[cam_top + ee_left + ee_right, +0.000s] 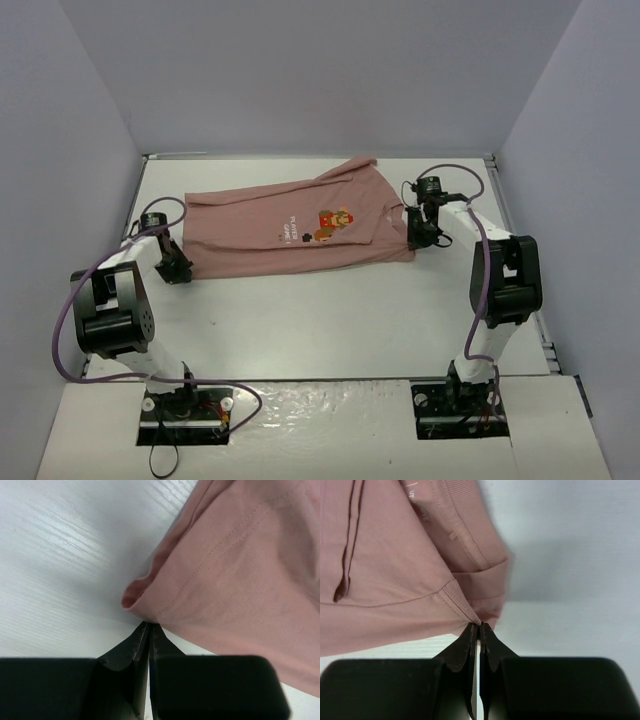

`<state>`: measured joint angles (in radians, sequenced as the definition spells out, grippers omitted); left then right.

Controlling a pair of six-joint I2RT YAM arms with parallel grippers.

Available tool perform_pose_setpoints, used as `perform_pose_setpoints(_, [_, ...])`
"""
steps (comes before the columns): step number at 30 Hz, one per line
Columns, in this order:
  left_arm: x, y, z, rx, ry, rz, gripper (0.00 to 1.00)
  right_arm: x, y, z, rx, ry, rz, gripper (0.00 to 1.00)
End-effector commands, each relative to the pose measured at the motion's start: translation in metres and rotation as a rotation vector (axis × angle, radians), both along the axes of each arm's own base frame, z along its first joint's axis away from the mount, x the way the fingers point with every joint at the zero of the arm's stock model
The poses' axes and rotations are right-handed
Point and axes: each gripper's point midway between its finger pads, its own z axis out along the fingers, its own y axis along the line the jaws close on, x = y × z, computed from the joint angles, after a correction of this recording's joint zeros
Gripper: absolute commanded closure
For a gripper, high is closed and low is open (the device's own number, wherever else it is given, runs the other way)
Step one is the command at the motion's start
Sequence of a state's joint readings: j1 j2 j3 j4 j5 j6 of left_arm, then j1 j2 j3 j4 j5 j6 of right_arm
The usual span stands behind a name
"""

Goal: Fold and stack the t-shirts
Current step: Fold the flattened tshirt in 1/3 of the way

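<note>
Cloth in dusty pink lies spread out on the far half of the white table [330, 320]. It is the t-shirt [250, 235], and it runs from the table's left side to its right side. A small orange and dark picture [333, 222] sits on it, with tiny white letters [287, 231] next to that. One sleeve [355, 166] points to the far edge of the table.

Near the table's left edge, the left gripper [149, 626] is low on the table top. Its two fingers are pressed together, and they pinch the corner of the shirt's stitched hem (the cloth curls up a little there).

Near the table's right edge, the right gripper [480, 626] is low too. Its fingers are closed tight, and they pinch a seamed corner of the shirt. The cloth bunches into folds just above the tips.
</note>
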<state>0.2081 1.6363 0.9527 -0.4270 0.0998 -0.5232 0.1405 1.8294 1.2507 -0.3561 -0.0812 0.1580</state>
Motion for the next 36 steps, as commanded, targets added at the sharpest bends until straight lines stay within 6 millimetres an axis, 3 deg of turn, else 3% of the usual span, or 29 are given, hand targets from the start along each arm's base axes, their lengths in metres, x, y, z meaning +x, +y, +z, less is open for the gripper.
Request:
perform_pose_setpoints(1, [-0.004,0.012,0.012,0.054,0.002,0.001,1.0,0.005,-0.021,0.028,-0.055,-0.057,-0.064,1.0])
perform_pose_setpoints(11, [-0.024,0.009,0.013,0.051,0.044,0.015,1.0,-0.002,-0.019,0.023,-0.03,-0.025,-0.067,0.98])
perform_pose_setpoints(14, [-0.019,0.003,0.031,0.027,-0.013,0.021,0.98,0.002,-0.007,0.039,0.018,-0.064,-0.039,0.67])
perform_pose_setpoints(17, [-0.02,-0.002,0.048,0.004,-0.063,0.032,0.85,0.004,-0.005,0.051,0.037,-0.095,-0.041,0.59])
perform_pose_setpoints(19, [-0.022,-0.004,0.057,-0.003,-0.086,0.034,0.72,0.003,-0.003,0.054,0.052,-0.102,-0.041,0.59])
perform_pose_setpoints(21, [-0.023,-0.004,0.07,0.008,-0.12,0.031,0.53,0.001,-0.001,0.055,0.068,-0.102,-0.051,0.58])
perform_pose_setpoints(26, [-0.011,0.011,0.09,0.093,-0.167,0.018,0.45,-0.005,0.003,0.049,0.093,-0.079,-0.054,0.58])
perform_pose_setpoints(32, [0.012,0.016,0.069,0.096,-0.103,-0.026,0.45,-0.009,0.003,0.052,0.104,-0.083,-0.062,0.59])
perform_pose_setpoints(36, [0.02,0.023,0.051,0.111,-0.073,-0.018,0.46,-0.016,-0.002,0.043,0.085,-0.061,-0.082,0.59])
